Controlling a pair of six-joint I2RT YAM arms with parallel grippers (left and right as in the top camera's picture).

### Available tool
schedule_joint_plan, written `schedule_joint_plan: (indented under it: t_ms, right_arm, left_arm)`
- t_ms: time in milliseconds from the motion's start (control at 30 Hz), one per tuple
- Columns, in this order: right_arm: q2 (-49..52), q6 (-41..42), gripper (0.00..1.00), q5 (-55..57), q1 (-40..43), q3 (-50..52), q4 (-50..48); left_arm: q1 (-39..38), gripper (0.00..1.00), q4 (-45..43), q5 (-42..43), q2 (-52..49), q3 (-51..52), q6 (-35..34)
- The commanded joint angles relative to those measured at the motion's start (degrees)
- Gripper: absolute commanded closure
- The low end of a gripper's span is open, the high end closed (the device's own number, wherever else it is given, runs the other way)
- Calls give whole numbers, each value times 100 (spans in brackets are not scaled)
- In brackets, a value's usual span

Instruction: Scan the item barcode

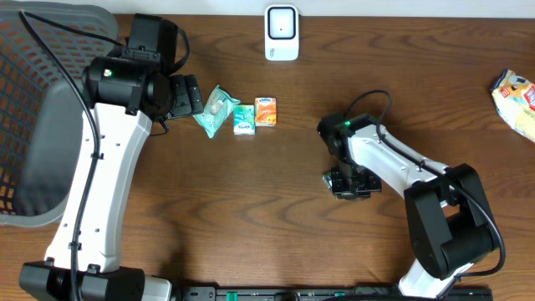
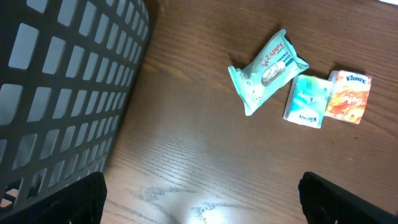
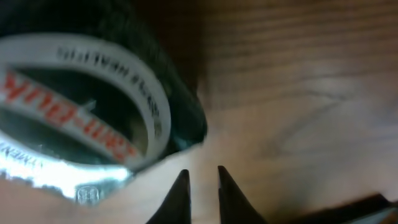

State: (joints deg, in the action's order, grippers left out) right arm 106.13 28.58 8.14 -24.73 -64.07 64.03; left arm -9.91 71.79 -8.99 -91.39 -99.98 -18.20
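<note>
a: well, where's the thing to scan?
b: the dark item (image 3: 93, 106) lies on the table (image 3: 298, 93) just beside the right gripper (image 3: 200, 186), well apart from the white scanner (image 1: 282, 33). its jaws are all but pressed together, pinching nothing.
a: and the left gripper (image 2: 202, 205)?
b: jaws spread wide, empty, over bare wood near the wipes pack (image 2: 267, 71).
a: how will it handle?
b: glossy, with a silvery edge, so i'd guess light and slippery. take it across the flat sides, leaving the barcode bare. stiff or soft, i can't tell.
a: any writing?
b: its red lettering is upside down and blurred. "zappy" on the wipes pack, "kleenex" on the orange pack (image 2: 349, 96).
</note>
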Motion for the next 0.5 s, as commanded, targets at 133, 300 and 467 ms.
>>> schedule_joint_plan:
  t_ms: [133, 300, 467]
  right_arm:
    - [33, 568, 99, -17, 48, 328, -643]
    - [33, 568, 99, -15, 61, 341, -1281]
    - [33, 568, 99, -31, 133, 339, -2168]
  left_arm:
    - [9, 2, 17, -70, 9, 17, -52]
    - [9, 2, 17, -70, 9, 17, -52]
    - [9, 2, 17, -68, 9, 17, -52]
